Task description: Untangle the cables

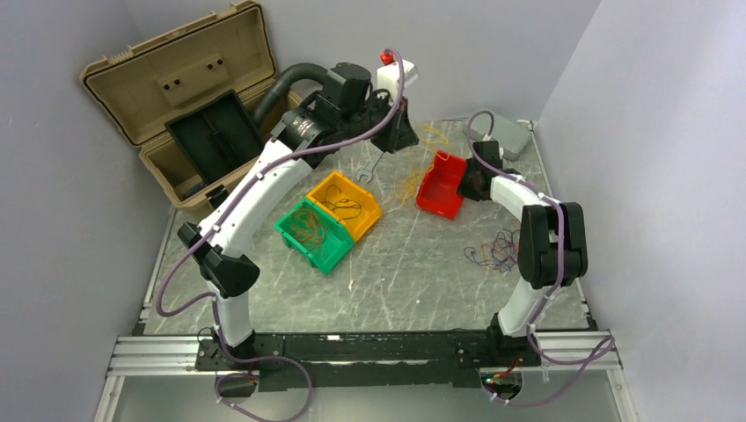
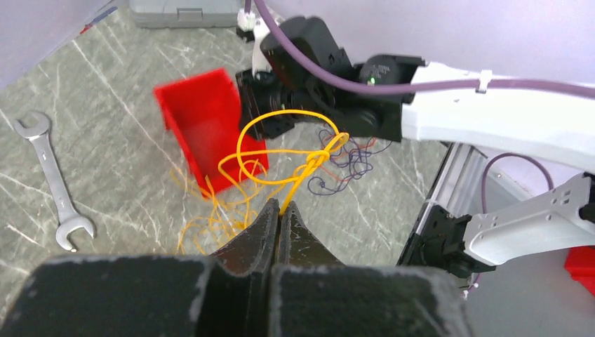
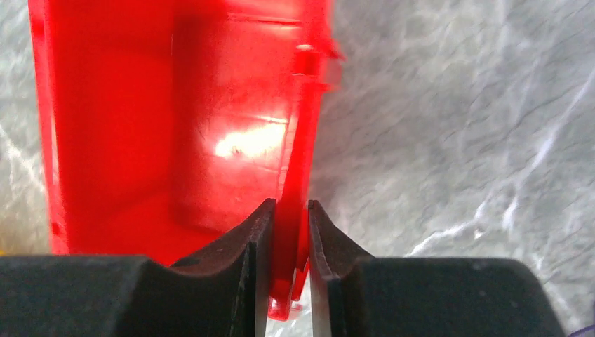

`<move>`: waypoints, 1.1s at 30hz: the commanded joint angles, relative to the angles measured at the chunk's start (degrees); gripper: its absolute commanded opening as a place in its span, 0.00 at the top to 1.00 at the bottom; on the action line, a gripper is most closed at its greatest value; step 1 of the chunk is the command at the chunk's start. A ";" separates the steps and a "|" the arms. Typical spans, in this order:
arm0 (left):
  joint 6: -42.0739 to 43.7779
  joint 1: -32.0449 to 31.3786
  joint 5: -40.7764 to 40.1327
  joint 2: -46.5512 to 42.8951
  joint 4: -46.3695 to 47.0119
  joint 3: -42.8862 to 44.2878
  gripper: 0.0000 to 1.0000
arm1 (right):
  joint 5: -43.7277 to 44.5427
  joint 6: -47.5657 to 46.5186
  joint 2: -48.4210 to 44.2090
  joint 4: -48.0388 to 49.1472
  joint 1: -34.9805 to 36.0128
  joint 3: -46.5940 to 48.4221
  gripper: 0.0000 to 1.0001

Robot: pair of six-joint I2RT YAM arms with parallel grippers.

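Cables (image 1: 408, 186) sprawl between wrench (image 1: 370, 166) and red bin (image 1: 441, 185).

Bins, cables (image 1: 495, 251) and a wrench (image 1: 370, 167) spread over the counter (image 1: 413, 281).
A pair of bins (image 1: 299, 244) sits side by side left of the counter's middle, with cables in each. A third bin (image 1: 437, 202) stands to their right, farther back. The wrench and loose cables lie between them, and another bunch lies at the near right. An open toolbox (image 1: 176, 79) sits beyond the far-left corner.
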 commanded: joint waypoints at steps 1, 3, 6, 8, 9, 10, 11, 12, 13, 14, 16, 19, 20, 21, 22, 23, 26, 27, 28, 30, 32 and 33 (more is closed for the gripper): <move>-2.67 1.71 6.11 -2.75 5.63 0.81 1.00 | -3.19 1.74 -5.83 2.22 2.64 -3.72 0.76; -3.20 1.75 7.10 -3.65 7.83 1.10 1.00 | -4.56 2.65 -7.57 2.98 3.22 -5.41 0.75; -3.36 1.90 8.06 -3.96 8.85 3.63 1.00 | -5.42 3.34 -9.53 3.44 4.26 -7.14 0.75; -3.71 2.11 8.71 -4.68 10.48 3.50 1.00 | -6.24 3.63 -10.76 3.36 5.05 -8.21 0.75; -4.07 2.37 9.13 -5.20 11.53 3.00 1.00 | -6.39 3.77 -11.60 3.43 5.55 -8.73 0.75; -4.54 2.73 9.79 -5.72 12.68 2.28 1.00 | -6.38 3.97 -12.50 3.64 6.27 -9.51 0.75; -5.10 2.90 10.42 -6.08 13.73 1.77 1.00 | -6.80 4.20 -13.26 3.96 6.79 -10.24 0.75; -5.57 3.02 11.16 -6.27 14.55 1.66 1.00 | -7.34 4.67 -13.92 4.00 7.18 -10.91 0.75; -5.97 3.17 11.57 -6.28 15.05 1.98 1.00 | -7.37 4.78 -14.62 4.10 7.64 -11.53 0.75; -6.31 3.20 12.02 -6.08 15.31 2.57 1.00 | -7.12 4.84 -15.19 4.27 8.12 -12.10 0.74; -7.21 3.34 13.21 -5.70 16.21 3.45 1.00 | -6.21 4.78 -16.12 3.96 8.90 -12.63 0.68; -9.13 3.44 15.13 -6.22 20.02 1.04 1.00 | -6.79 4.35 -17.74 3.20 9.17 -12.79 0.35; -9.87 3.60 15.74 -6.43 21.78 -0.36 1.00 | -7.06 4.28 -18.67 3.25 9.21 -13.06 0.30; -11.08 3.94 16.36 -6.49 23.25 -1.43 1.00 | -7.03 4.25 -19.75 3.08 9.22 -13.19 0.27; -11.81 4.14 17.04 -6.31 24.34 -2.16 1.00 | -7.02 4.01 -20.86 2.83 9.20 -13.29 0.26; -12.40 4.42 17.66 -5.84 25.27 -2.60 1.00 | -7.06 3.87 -22.01 2.41 9.19 -13.26 0.25; -13.92 5.19 18.79 -5.06 28.32 -4.68 1.00 | -5.34 3.27 -24.92 0.32 9.06 -12.47 0.24; -14.49 5.39 19.02 -5.00 29.86 -5.79 1.00 | -5.17 3.04 -25.83 -0.26 8.96 -12.24 0.24; -15.04 5.79 19.21 -4.80 31.17 -6.75 1.00 | -5.21 2.90 -26.69 -0.67 8.68 -12.09 0.24; -15.90 6.28 19.51 -3.76 32.72 -6.89 1.00 | -5.88 2.85 -28.00 -1.15 8.17 -11.86 0.25; -16.17 6.60 20.07 -2.53 32.89 -5.78 1.00 | -7.38 2.95 -29.14 -1.37 7.51 -11.54 0.26; -16.26 6.67 20.14 -2.12 33.02 -5.29 1.00 | -8.31 3.16 -29.49 -1.45 7.00 -11.36 0.26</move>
